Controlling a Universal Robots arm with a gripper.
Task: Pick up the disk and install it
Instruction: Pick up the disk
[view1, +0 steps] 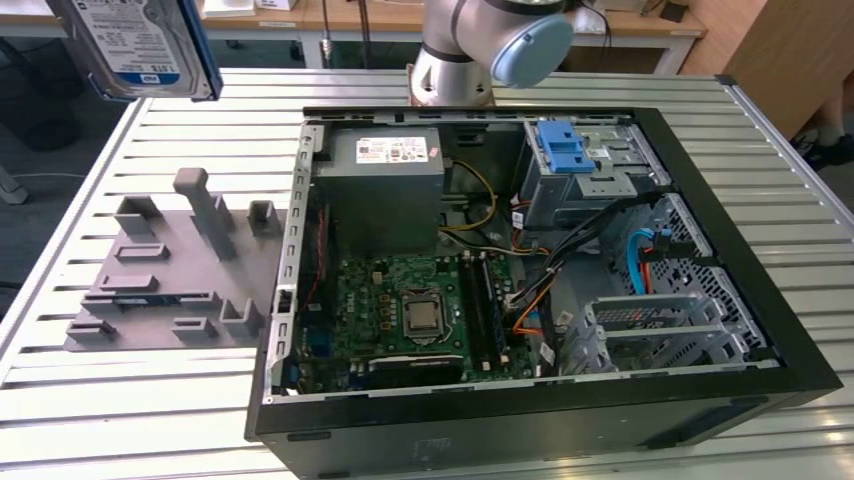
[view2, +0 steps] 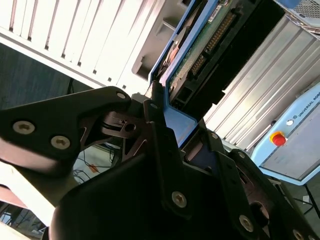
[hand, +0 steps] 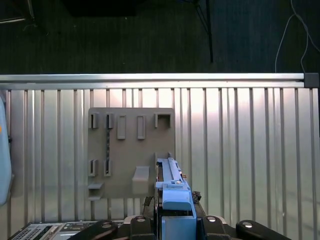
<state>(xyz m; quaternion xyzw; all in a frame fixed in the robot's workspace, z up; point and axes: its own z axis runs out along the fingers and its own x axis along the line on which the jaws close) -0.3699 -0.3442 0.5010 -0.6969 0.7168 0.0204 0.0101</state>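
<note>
Two black fingers (view2: 155, 107) of the gripper (view2: 167, 120) are clamped on the disk (view2: 210, 35), pinching it by the blue rail along one edge, as the second wrist view shows. In the first wrist view the gripper (hand: 175, 222) holds the disk (hand: 172, 182) edge-on above the slatted table (hand: 240, 150). In the exterior view the disk (view1: 134, 40) hangs high at the far left corner, label outward. It is clear of the grey holder plate (view1: 167, 265) below it and well apart from the open computer case (view1: 507, 420).

So the pick looks done and the carry is in hand. To my eye the hold is on thin plastic, so a slow, level carry matters. The disk should be kept square to the drive cage (view1: 594, 180), which is the bare-metal one at the near right of the case. It should also ride high enough to clear the case wall and the loose cables (view1: 627, 250).
</note>
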